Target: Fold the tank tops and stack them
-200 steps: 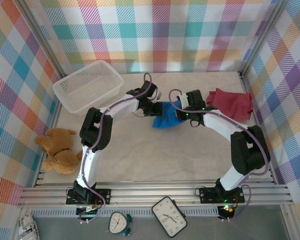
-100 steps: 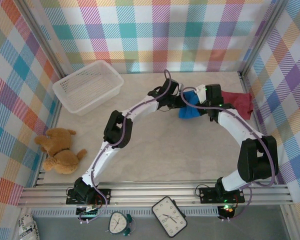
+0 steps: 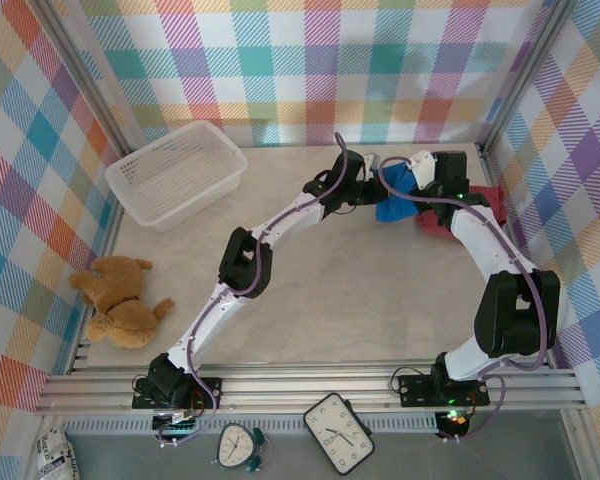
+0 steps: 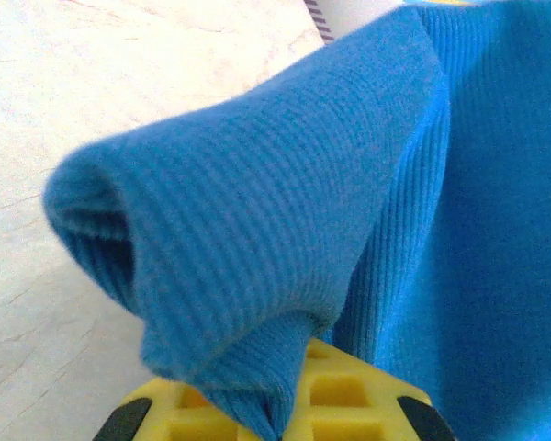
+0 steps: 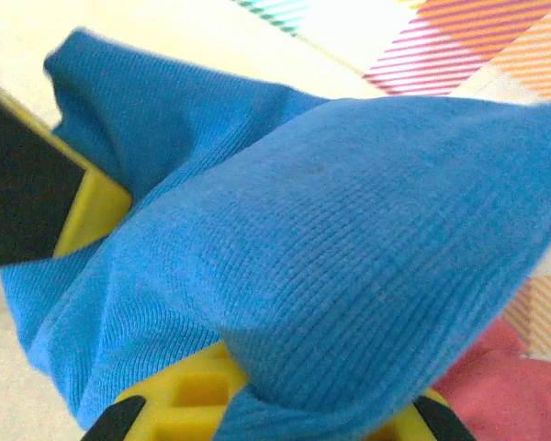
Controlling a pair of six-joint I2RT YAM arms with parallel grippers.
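Tank top point(image 3: 392, 208), blue, farther right

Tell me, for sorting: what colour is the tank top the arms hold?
The tank top is bright blue, clearest in left wrist view.

Setting: robot test cell in a lab | Evidence: checked cloth walls point(image 3: 320, 70) on metal frame posts point(image 3: 93, 88); pale tabletop point(image 3: 360, 300); robot arms point(image 3: 242, 265) bolted to a front rail point(image 3: 310, 383); clocks point(image 3: 337, 432) below

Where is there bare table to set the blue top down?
Widest bare table lies in the middle, between left arm and right arm. A smaller patch sits between basket and teddy. Crowded: the far right corner, with the blue top beside the red cloth.
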